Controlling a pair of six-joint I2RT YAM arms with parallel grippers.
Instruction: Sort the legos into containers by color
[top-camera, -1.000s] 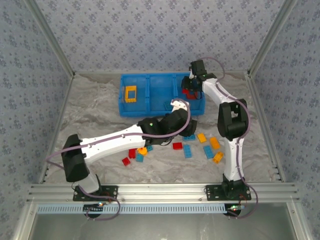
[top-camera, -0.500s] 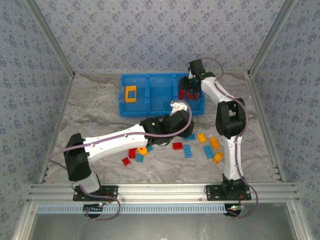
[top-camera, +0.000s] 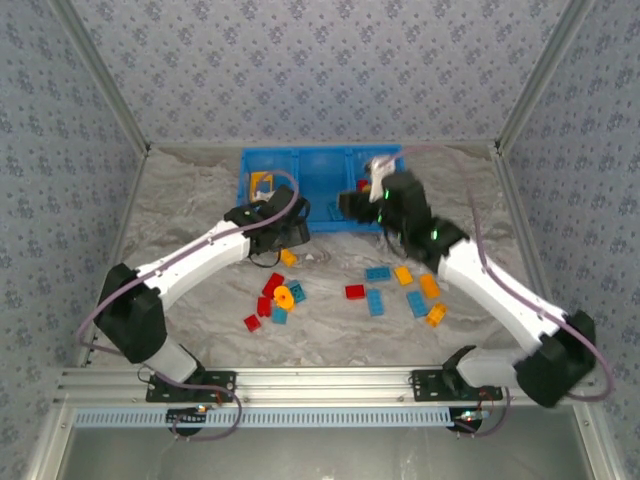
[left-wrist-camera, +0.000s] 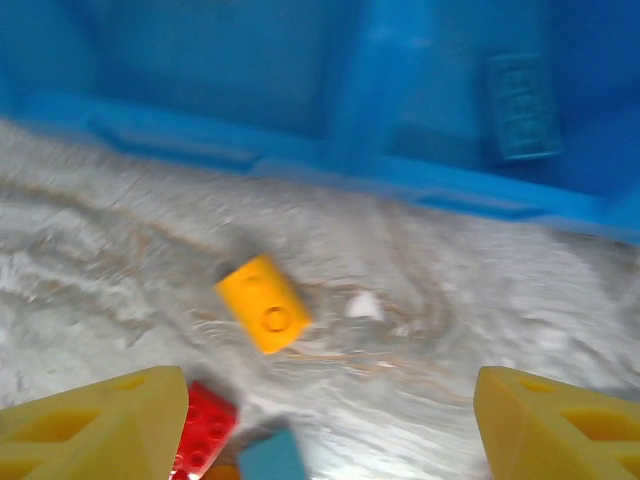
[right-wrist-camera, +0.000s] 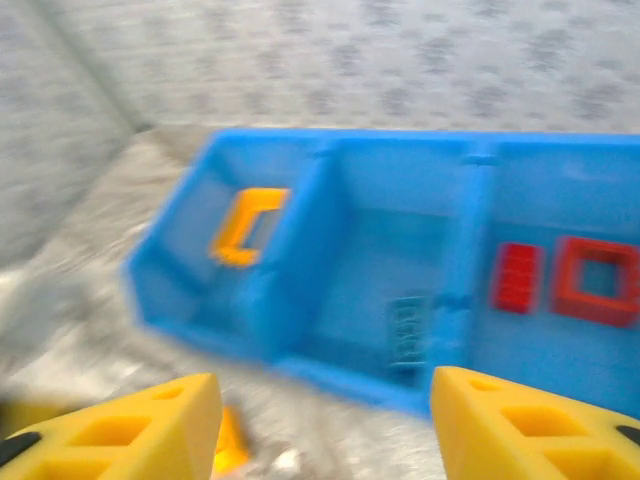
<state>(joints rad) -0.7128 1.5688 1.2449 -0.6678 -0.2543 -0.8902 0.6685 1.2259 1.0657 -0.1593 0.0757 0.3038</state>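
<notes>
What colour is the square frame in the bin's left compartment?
Yellow-orange; that open plastic frame shows best in right wrist view.

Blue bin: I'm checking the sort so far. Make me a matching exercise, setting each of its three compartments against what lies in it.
Compartments:
1. left compartment
2. middle compartment
3. right compartment

Contents:
A. red brick and red frame
B. orange frame
C. blue brick

Pairs: 1-B, 2-C, 3-A.

Loose legos (top-camera: 354, 292), bin (top-camera: 320, 176) on table (top-camera: 180, 200)
</notes>
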